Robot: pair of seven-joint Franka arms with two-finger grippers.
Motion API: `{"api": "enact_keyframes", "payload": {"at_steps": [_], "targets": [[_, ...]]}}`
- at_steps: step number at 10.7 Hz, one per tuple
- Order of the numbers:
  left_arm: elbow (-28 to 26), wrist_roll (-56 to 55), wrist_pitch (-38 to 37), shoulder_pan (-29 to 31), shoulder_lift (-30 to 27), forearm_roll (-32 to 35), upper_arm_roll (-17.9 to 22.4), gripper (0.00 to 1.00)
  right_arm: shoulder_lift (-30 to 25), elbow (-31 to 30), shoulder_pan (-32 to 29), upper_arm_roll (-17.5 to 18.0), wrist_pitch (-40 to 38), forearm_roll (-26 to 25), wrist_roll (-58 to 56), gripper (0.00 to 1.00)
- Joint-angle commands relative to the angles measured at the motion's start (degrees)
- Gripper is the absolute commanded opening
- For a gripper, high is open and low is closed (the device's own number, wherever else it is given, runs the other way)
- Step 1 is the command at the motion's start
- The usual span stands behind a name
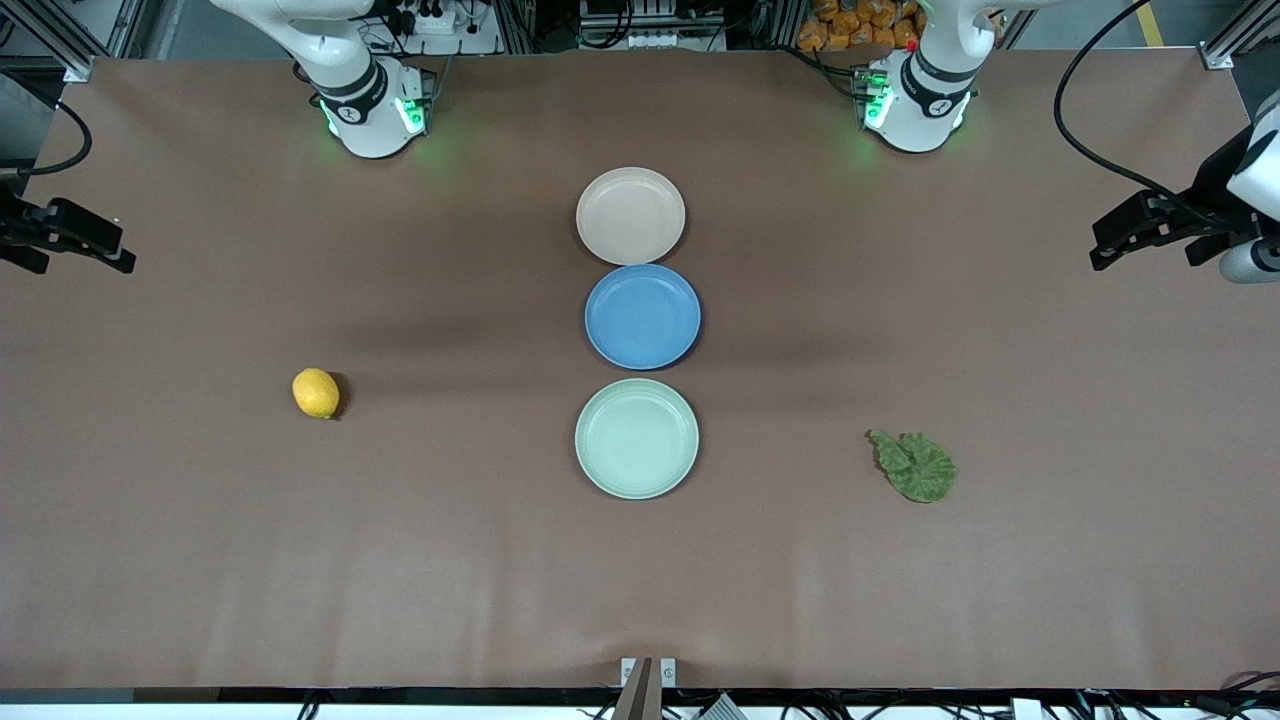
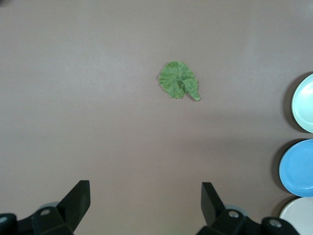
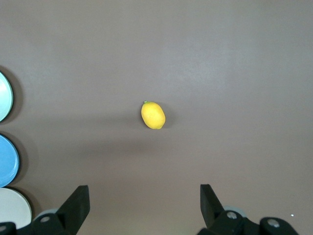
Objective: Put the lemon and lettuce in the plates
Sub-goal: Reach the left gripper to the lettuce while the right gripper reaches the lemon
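Left tool and right tool hang wide open, empty, above bare table.

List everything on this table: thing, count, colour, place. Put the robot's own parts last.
lemon: one, yellow, on the table toward the right arm's end
lettuce: one, dark green, toward the left arm's end
beige-pink plate: one, mid-table, farthest from the front camera
blue plate: one, between the other two plates
mint green plate: one, nearest the front camera
table: one, brown
left gripper: one, black, open, waiting above the table at its own end
right gripper: one, black, open, above the table at its own end
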Motion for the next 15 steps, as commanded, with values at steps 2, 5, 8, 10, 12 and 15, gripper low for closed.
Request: {"api": "enact_keyframes", "payload": {"at_steps": [2,5,8,10,12,15], "targets": [[0.22,0.34,-0.99,0.3,-0.47,-0.08,-0.35,1.0,-1.27,0.24,0.18,0.08,-1.57,-0.68,-2.06,1.0],[-0.04,0.34,-0.9,0.22,0.05,-0.43,-0.26,1.0,-1.18,-0.55,-0.17,-0.1,-1.48,-1.47,-3.92,1.0],[-1.09,0.25,-0.21,-0.05,1.36,-0.44,-0.52,1.0,-1.09,-0.73,-0.44,-0.27,-2.18,-1.47,-3.92,1.0],[-2.75,0.34,3.73,-0.05,3.38,-0.44,-0.7,1.0,-1.09,-1.86,-0.44,-0.27,-1.92,-1.47,-3.92,1.0],[-10.19,0.25,14.16,-0.92,4.62,-0.44,-0.7,1.0,-0.92,-4.58,-0.44,-0.36,0.0,-1.47,-3.92,1.0],[-12.61,-0.71,23.76,-3.91,12.32,1.22,-0.7,1.0,-0.74,-11.95,-0.35,-0.45,9.2,-2.61,-3.92,1.0]]}}
